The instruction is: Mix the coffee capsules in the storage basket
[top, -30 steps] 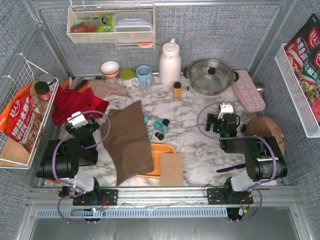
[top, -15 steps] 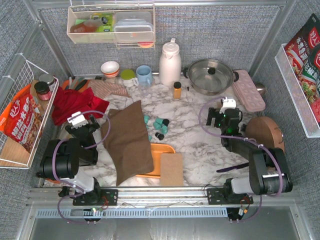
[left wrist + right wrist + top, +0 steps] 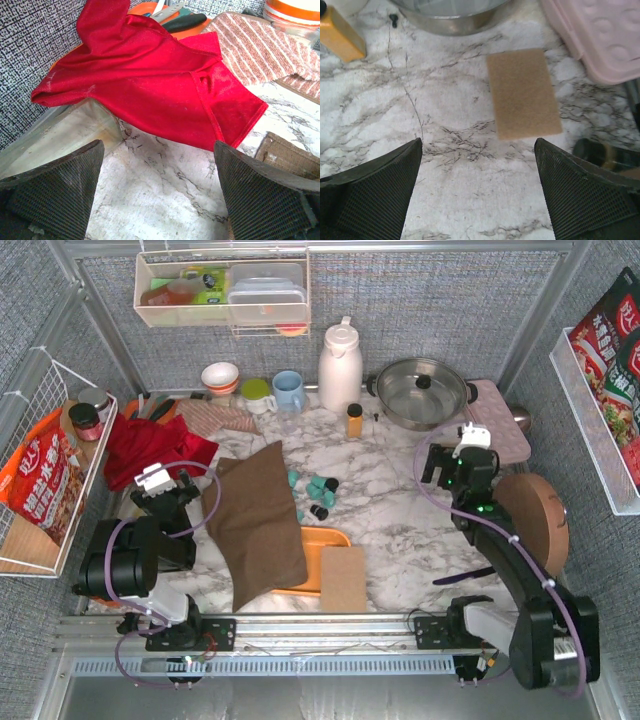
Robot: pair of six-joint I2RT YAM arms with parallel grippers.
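The teal-green and black tapered coffee capsules [image 3: 318, 488] lay loose on the marble tabletop [image 3: 390, 520], in a small cluster just left of the overhead view's centre. They were outside the shallow orange plastic storage basket [image 3: 325, 538], which sat just below them. Much of the basket was covered, its left side by a brown felt cloth [image 3: 258, 520] and its lower right corner by a tan cardboard rectangle [image 3: 343, 578]. Only a handful of pods showed, and some may have been hidden at the cloth's edge.

The right gripper [image 3: 477, 165] hung spread wide and empty. It was well to the right of the pods, over bare marble near a tan rectangular pad [image 3: 522, 95] and the rim of a steel pot [image 3: 451, 15]. The left gripper [image 3: 157, 165] was likewise spread and held nothing, facing a crumpled red cloth [image 3: 160, 75] at the left of the scene.

By my judgement no mixing could begin until the pods were in the basket. The right arm would do best to swing leftward to the cluster and come down over one outlying pod. It should close across the pod's tapered sides low enough that it does not squirt out. Each pod should be released over the bare orange strip, not onto the cloth or card. Nudging neighbouring pods might roll them under the cloth.
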